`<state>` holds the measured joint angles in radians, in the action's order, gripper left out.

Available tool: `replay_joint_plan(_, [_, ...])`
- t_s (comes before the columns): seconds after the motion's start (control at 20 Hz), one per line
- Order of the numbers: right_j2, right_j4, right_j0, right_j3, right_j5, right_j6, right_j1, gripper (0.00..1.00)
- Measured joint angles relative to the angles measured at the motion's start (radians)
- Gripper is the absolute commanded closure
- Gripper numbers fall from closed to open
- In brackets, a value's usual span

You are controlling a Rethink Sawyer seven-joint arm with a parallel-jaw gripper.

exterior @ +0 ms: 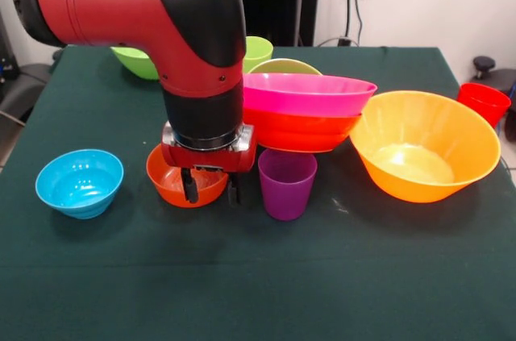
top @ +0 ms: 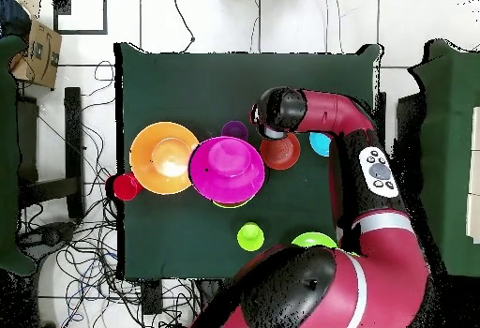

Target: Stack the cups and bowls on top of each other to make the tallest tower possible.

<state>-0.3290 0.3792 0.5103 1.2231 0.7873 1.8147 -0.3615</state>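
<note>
My gripper [exterior: 211,188] is open and low just in front of the small orange-red bowl [exterior: 173,184]. One finger [exterior: 189,186] is in front of the bowl and the other stands just outside its right rim. A purple cup [exterior: 286,184] stands upright just right of the gripper. The tower is a large pink bowl [exterior: 310,93] nested on a red-orange bowl [exterior: 298,131], with a lime green bowl [exterior: 284,67] showing behind it. A large orange bowl [exterior: 423,143] sits to the right and a small blue bowl [exterior: 79,182] to the left. In the overhead view the arm's wrist [top: 277,113] hides the gripper.
A red cup [exterior: 484,101] stands at the table's right edge. A lime green bowl [exterior: 135,61] and a lime green cup [exterior: 258,51] sit at the far side near the pedestal. The table [exterior: 242,276] has a dark green cloth.
</note>
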Motion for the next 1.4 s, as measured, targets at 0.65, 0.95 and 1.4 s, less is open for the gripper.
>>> replay_joint_plan(0.65, [-0.012,0.000,0.030,-0.005,0.000,0.000,0.009,0.00])
replay_joint_plan(0.95, [-0.014,0.000,0.043,-0.030,0.000,-0.002,0.009,0.00])
replay_joint_plan(1.4, [-0.017,0.000,0.052,-0.055,0.023,-0.042,0.007,0.00])
